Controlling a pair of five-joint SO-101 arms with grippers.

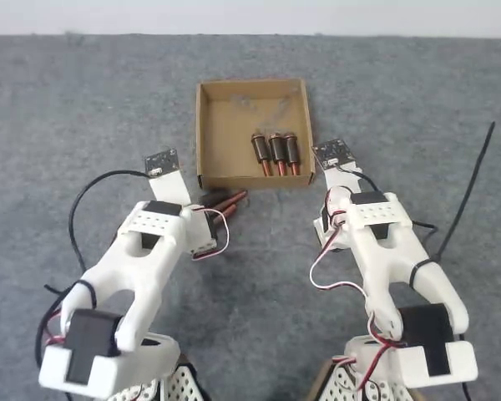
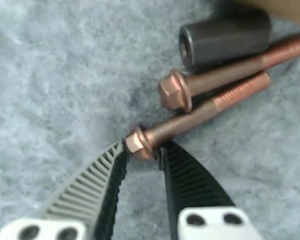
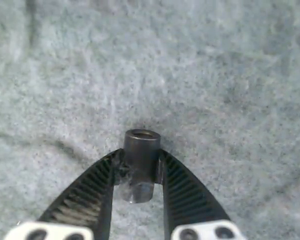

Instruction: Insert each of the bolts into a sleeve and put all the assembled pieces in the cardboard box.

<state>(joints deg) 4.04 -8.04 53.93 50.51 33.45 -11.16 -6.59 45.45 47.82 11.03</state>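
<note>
1. Your left claw (image 2: pixel 141 149) is closed down to a narrow gap, its tips pinching the hex head of a bolt (image 2: pixel 190 122) that lies flat on the grey mat (image 1: pixel 83 109). (The hold is at the very tips, so treat it as thin.)
2. Your right claw (image 3: pixel 141 156) is clamped across a dark sleeve (image 3: pixel 141 142), with the open bore facing away from the wrist, low over the mat.
3. A second bolt (image 2: pixel 215 80) lies just beside the pinched one, with a loose sleeve (image 2: pixel 222 37) past it. Both sit near the front wall of the cardboard box (image 1: pixel 202 134), where three assembled pieces (image 1: pixel 275 153) already lie side by side.
4. Lift the bolt straight up so its shaft does not drag its neighbour along.
5. Before you bring the arms together, line the threaded end up with the bore. A tilted bolt will likely catch on the rim.
6. Push gently; if the head twists in the tips, set it down and take a deeper grip.
</note>
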